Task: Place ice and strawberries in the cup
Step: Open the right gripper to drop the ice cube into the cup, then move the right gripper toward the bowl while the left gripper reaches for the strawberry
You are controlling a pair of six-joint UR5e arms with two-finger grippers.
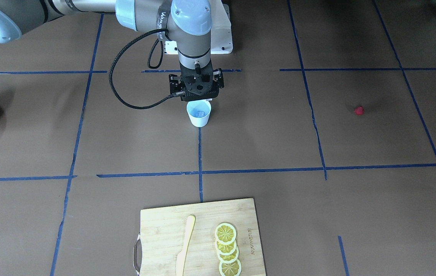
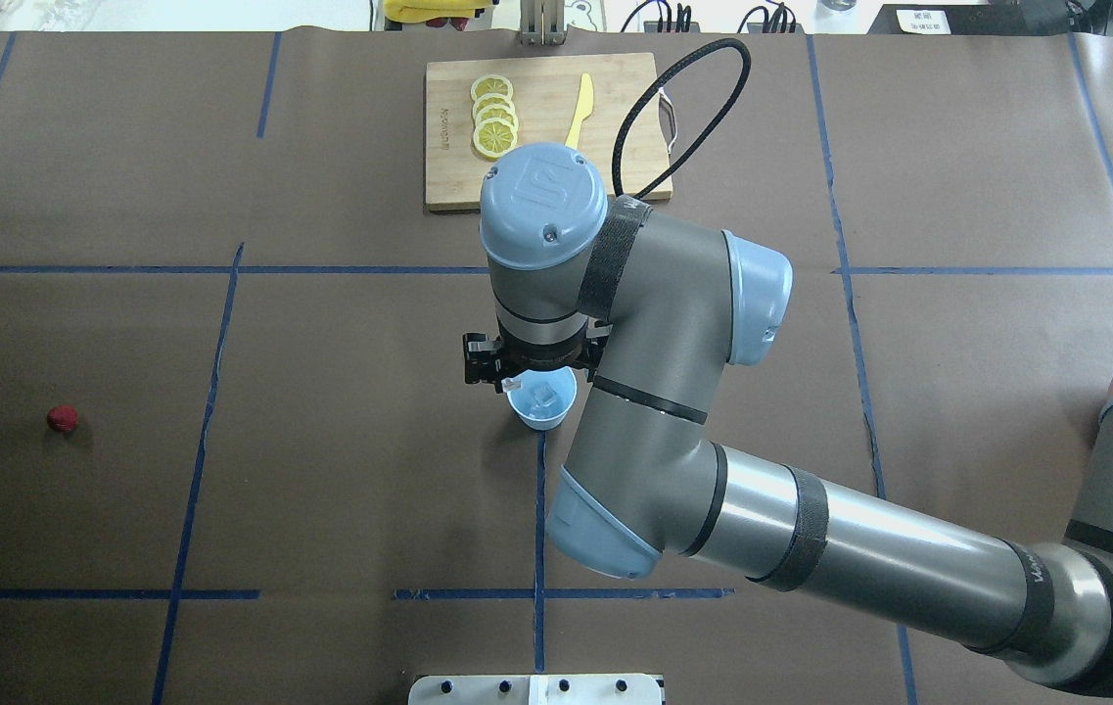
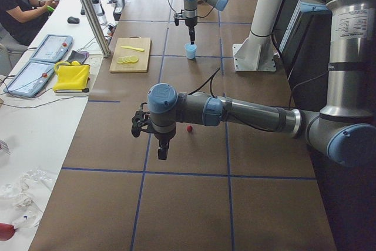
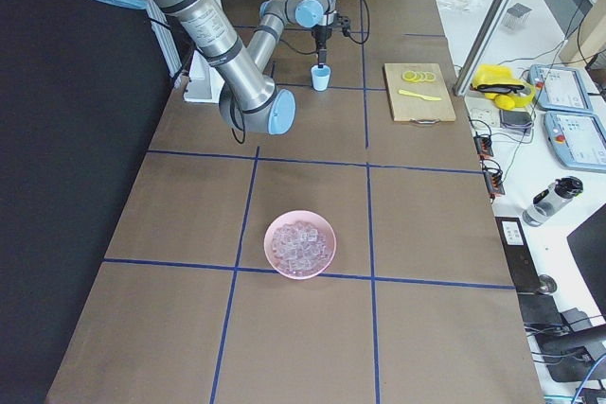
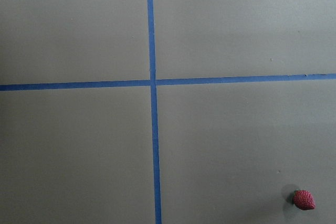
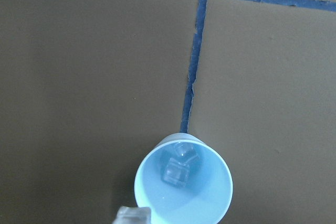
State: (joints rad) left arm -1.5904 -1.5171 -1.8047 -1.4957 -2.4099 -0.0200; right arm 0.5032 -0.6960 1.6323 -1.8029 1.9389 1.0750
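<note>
The white cup (image 1: 198, 115) with a pale blue inside stands at the table's middle, and ice cubes (image 6: 178, 169) lie in it. My right gripper (image 1: 199, 100) hangs straight down just over the cup's rim. It seems shut on one more ice cube (image 6: 132, 216), which hangs at the rim's edge; the fingers are hidden under the gripper body. The red strawberry (image 1: 359, 110) lies alone on the table, far on my left side. It also shows in the left wrist view (image 5: 304, 199). My left gripper (image 3: 161, 152) hangs above the table near the strawberry (image 3: 189, 128); I cannot tell if it is open.
A pink bowl (image 4: 300, 243) of ice cubes stands on my right side. A wooden cutting board (image 1: 156, 226) with lemon slices (image 1: 226, 249) and a yellow knife (image 1: 185, 245) lies at the far edge, beyond the cup. Blue tape lines cross the brown table.
</note>
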